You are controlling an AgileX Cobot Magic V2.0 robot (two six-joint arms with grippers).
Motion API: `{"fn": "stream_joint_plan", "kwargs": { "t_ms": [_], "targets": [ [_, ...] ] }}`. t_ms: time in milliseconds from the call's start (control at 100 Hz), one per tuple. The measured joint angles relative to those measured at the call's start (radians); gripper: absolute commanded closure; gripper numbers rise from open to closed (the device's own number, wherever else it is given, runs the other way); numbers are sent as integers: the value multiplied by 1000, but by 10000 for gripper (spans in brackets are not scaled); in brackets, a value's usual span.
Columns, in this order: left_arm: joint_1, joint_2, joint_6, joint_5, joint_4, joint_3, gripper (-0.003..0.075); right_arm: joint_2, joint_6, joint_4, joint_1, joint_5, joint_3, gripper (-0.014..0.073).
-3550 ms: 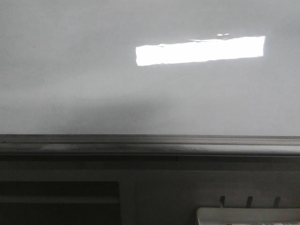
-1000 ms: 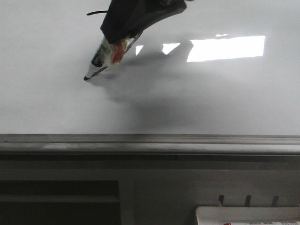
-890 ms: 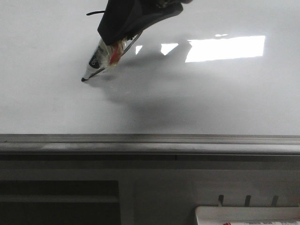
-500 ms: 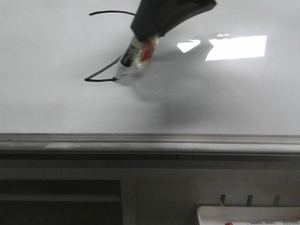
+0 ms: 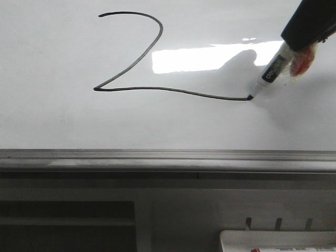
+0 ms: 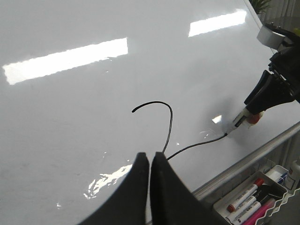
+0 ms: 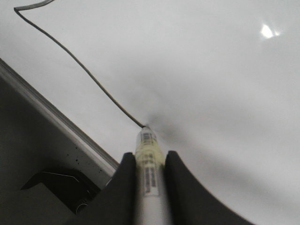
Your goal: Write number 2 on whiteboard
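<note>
Glossy whiteboard (image 5: pixel 63 121) fills the background, bearing the number 2 (image 5: pixel 131 68). Right gripper (image 7: pixel 149 161) clamps a marker (image 5: pixel 265 79), tip touching the base's end. Left gripper (image 6: pixel 149 161) is closed, empty.

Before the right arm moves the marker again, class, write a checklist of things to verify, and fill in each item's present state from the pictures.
1. Marker held firmly: the white marker pen sits between the right gripper fingers. Ok.
2. Tip on the board: the tip meets the glossy white whiteboard at the line's end. Ok.
3. Figure readable: the thin black number 2 shows its curve, diagonal and long base. Ok.
4. Closing upward tick drawn: not ok.
5. Left gripper out of the way: shut, empty, apart from the marker. Ok.
6. Ink remaining: cannot tell.
</note>
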Motion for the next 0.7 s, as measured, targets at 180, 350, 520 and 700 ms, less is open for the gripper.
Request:
{"fn": "stream_joint_plan", "kwargs": {
  "t_ms": [180, 350, 520, 700],
  "targets": [
    [0, 0, 0, -2, 0, 0, 741, -39, 2, 25, 11, 2, -23, 654],
    [0, 0, 2, -57, -18, 2, 657, -168, -38, 203, 145, -29, -115, 654],
    [0, 81, 149, -78, -164, -30, 299, -224, -53, 251, 341, -61, -149, 654],
    [0, 265, 451, 9, -416, -150, 329, -115, -80, 218, 474, -68, -149, 654]
  ]
}}
